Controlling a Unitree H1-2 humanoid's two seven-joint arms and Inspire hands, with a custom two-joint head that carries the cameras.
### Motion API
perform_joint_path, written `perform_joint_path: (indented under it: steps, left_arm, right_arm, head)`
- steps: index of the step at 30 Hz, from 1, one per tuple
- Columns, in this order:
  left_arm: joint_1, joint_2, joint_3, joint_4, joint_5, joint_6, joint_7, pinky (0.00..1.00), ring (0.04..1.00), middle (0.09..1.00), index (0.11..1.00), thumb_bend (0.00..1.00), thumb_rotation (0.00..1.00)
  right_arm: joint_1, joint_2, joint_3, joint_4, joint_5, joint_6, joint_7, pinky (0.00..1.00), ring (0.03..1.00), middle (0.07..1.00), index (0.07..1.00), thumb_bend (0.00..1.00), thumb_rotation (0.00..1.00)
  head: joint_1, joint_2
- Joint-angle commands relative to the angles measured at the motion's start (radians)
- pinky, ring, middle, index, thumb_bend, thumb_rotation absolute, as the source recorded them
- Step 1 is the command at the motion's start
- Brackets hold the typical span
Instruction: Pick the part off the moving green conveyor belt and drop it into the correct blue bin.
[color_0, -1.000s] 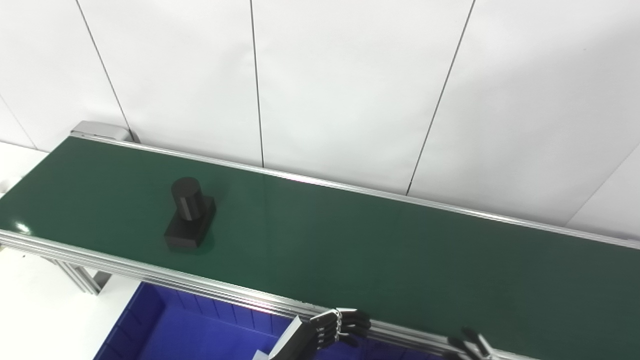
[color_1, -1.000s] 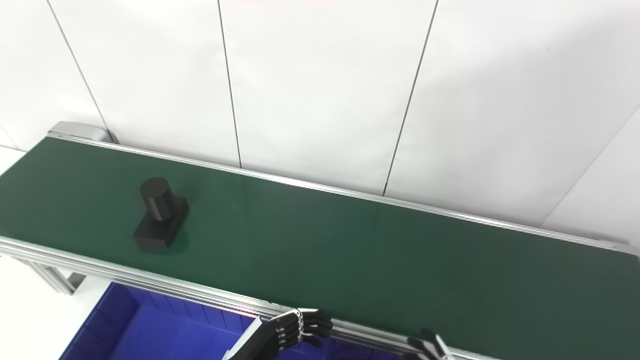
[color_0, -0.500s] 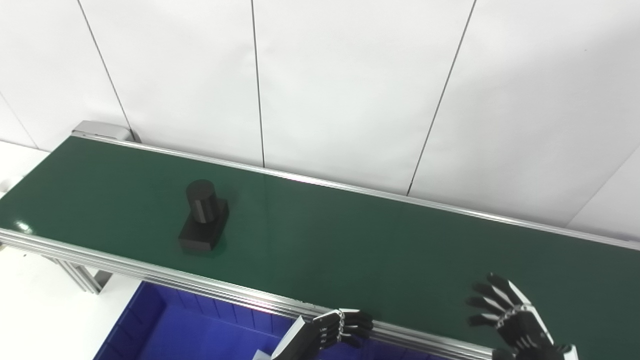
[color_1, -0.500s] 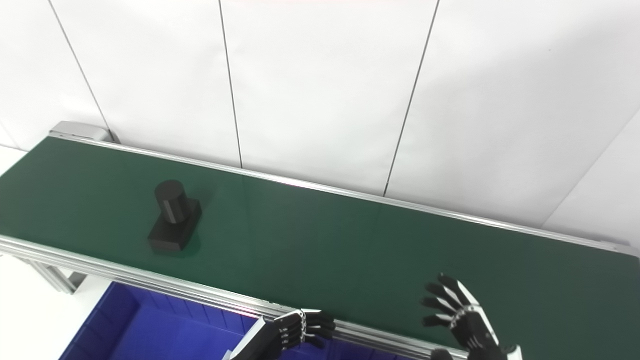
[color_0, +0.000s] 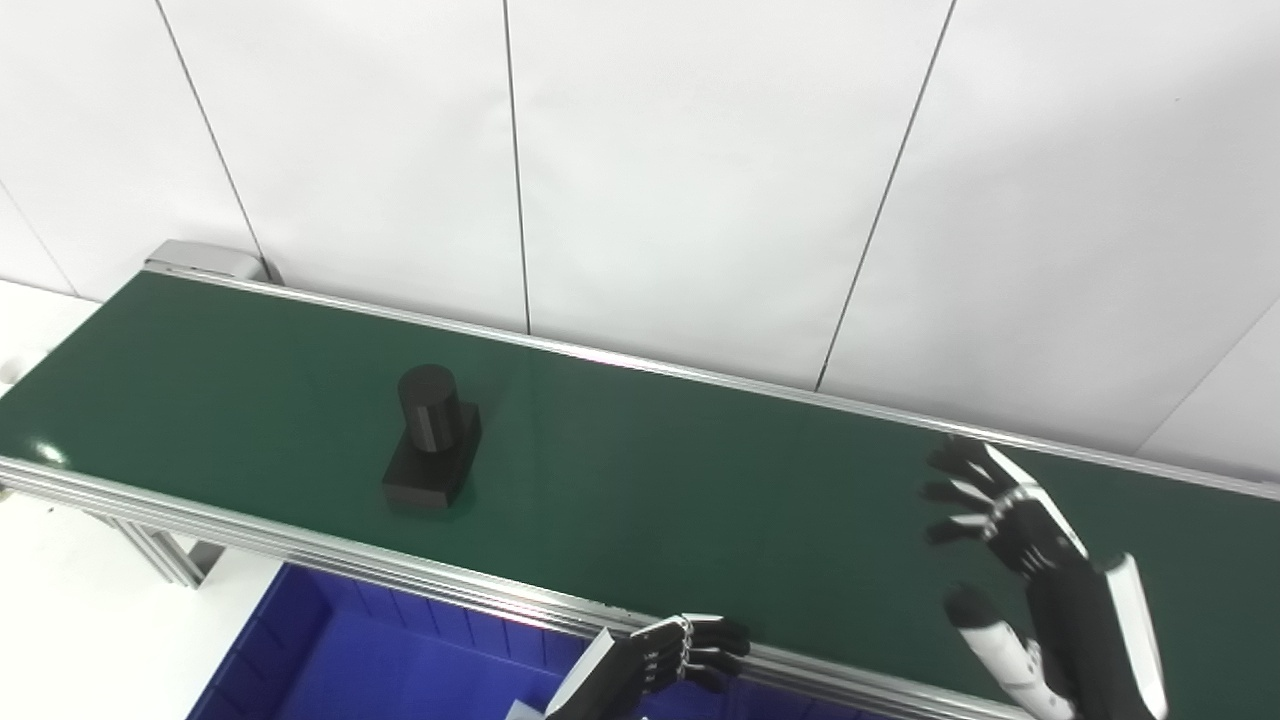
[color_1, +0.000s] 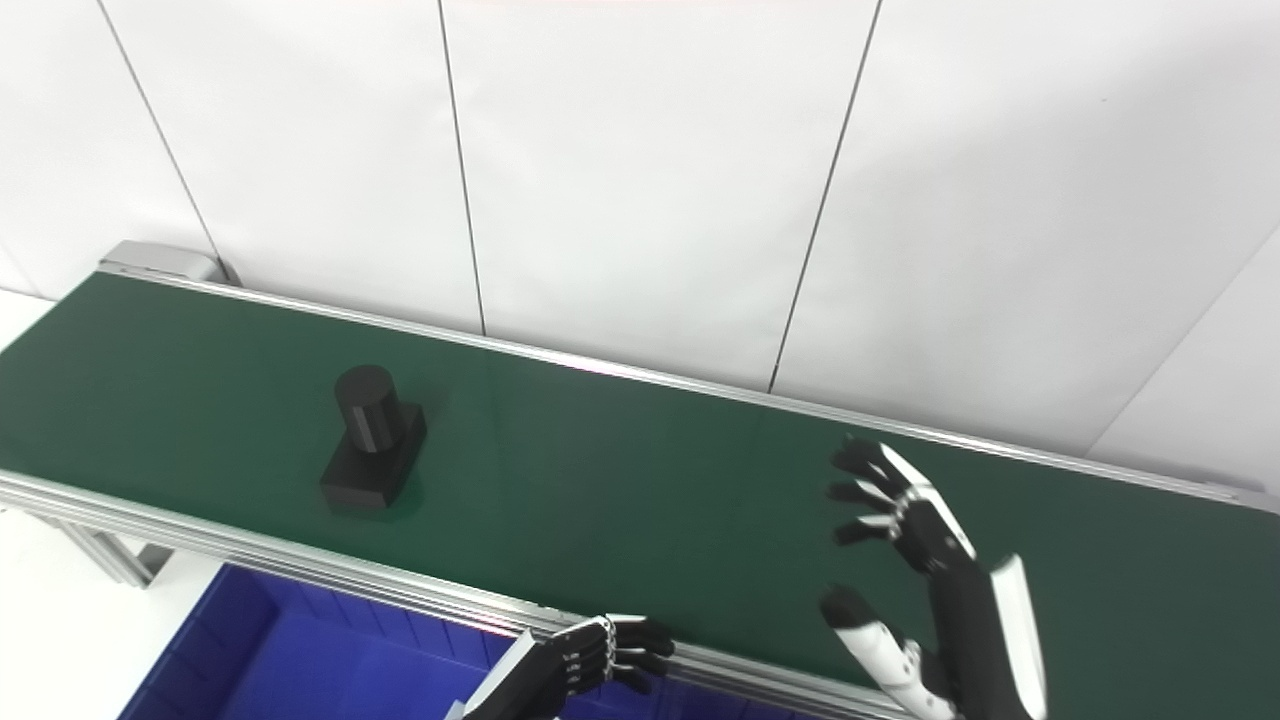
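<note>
Smooth, faintly glossy green belt (color_0: 700, 500); brushed metal rails (color_0: 300, 548); matt black part (color_0: 432, 440).

R hand (color_0: 1010, 530) raised over the belt's right part, fingers spread, holding nothing. L hand (color_0: 690, 655) low at the near edge, fingers curled.

White panelled wall (color_0: 700, 150) with thin dark seams behind.

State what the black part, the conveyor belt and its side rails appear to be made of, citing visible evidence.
Black part: matte, unreflective black, probably plastic, possibly 3D-printed.
Conveyor belt: smooth green, soft sheen, likely rubber or PVC.
Side rails: silvery, grooved, bright highlights, likely extruded aluminium.
</note>
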Motion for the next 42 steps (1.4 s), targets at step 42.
perform_joint_path:
  steps: [42]
  left_arm:
    - [-0.020, -0.016, -0.033, -0.002, 0.021, -0.045, 0.045, 0.65, 0.703, 0.741, 0.748, 0.86, 0.62]
  right_arm:
    - [-0.352, 0.118, 0.099, 0.390, -0.087, 0.094, 0.031, 0.69, 0.801, 0.831, 0.874, 0.62, 0.47]
  head:
    - [0.017, 0.015]
